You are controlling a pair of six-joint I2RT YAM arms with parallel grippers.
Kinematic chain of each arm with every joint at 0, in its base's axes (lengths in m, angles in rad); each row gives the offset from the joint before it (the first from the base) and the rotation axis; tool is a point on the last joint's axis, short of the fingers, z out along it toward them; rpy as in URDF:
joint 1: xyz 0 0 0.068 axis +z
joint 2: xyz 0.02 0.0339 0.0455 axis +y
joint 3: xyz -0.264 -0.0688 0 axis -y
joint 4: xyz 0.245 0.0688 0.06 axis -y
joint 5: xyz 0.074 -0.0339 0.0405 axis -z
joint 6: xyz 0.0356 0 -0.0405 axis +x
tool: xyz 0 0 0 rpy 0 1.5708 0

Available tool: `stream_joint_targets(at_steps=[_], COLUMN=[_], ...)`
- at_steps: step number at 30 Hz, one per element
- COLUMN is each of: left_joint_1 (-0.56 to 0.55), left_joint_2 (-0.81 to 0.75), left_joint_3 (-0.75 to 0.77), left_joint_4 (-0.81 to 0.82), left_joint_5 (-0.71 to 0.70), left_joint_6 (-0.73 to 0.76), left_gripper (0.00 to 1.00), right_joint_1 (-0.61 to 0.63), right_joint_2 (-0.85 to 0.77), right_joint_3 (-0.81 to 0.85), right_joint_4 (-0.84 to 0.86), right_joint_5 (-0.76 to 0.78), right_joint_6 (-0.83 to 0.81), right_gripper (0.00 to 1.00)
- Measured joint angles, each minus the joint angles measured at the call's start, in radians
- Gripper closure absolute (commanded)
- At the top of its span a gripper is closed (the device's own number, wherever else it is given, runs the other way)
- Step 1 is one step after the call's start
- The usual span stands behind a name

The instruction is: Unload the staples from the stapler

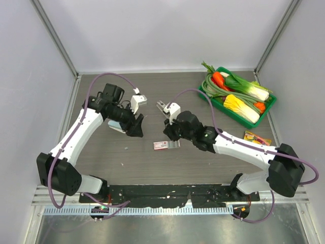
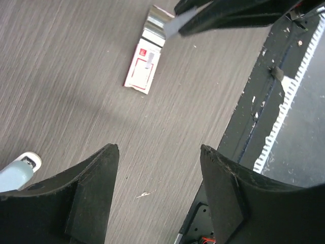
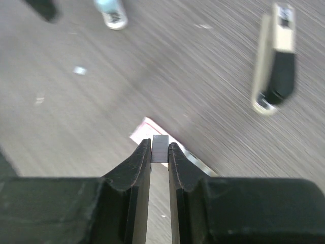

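The pale blue-grey stapler (image 1: 115,127) lies on the table, partly under my left arm. Its white-tipped end shows in the left wrist view (image 2: 14,174) and at the top of the right wrist view (image 3: 110,11). My left gripper (image 1: 138,131) (image 2: 159,148) is open and empty, just beside the stapler and above bare table. My right gripper (image 1: 167,131) (image 3: 160,143) is shut on a short grey strip of staples (image 3: 160,155). It holds the strip above the small red-and-white box (image 1: 160,145) (image 2: 142,68) (image 3: 147,129).
A silver strip (image 1: 174,145) (image 2: 157,23) lies against the box. An oblong cream-and-black thing (image 1: 161,105) (image 3: 277,56) lies behind the right gripper. A green tray (image 1: 218,103) of vegetables stands at the back right, with a colourful packet (image 1: 256,137) near it. The black base rail (image 1: 167,192) runs along the near edge.
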Motion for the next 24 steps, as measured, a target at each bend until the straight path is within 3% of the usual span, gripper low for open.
stream_joint_targets(at_steps=[5, 9, 17, 24], left_joint_1=[-0.002, -0.024, -0.138, -0.174], left_joint_2=[0.013, 0.016, 0.142, 0.308], left_joint_3=[-0.029, -0.068, -0.118, -0.118], left_joint_4=[0.084, 0.16, 0.346, 0.497], left_joint_5=[-0.051, -0.102, -0.283, -0.411], left_joint_6=[-0.089, -0.145, -0.23, -0.257], left_gripper=[0.35, 0.39, 0.44, 0.48], right_joint_1=[-0.001, -0.001, -0.001, -0.001], right_joint_2=[-0.001, 0.0, 0.001, -0.003], right_joint_3=[-0.08, -0.11, -0.189, -0.223], right_joint_4=[-0.004, 0.001, 0.047, 0.09], right_joint_5=[0.269, 0.386, 0.458, 0.473], right_joint_6=[0.059, 0.11, 0.212, 0.263], right_gripper=[0.99, 0.99, 0.99, 0.99])
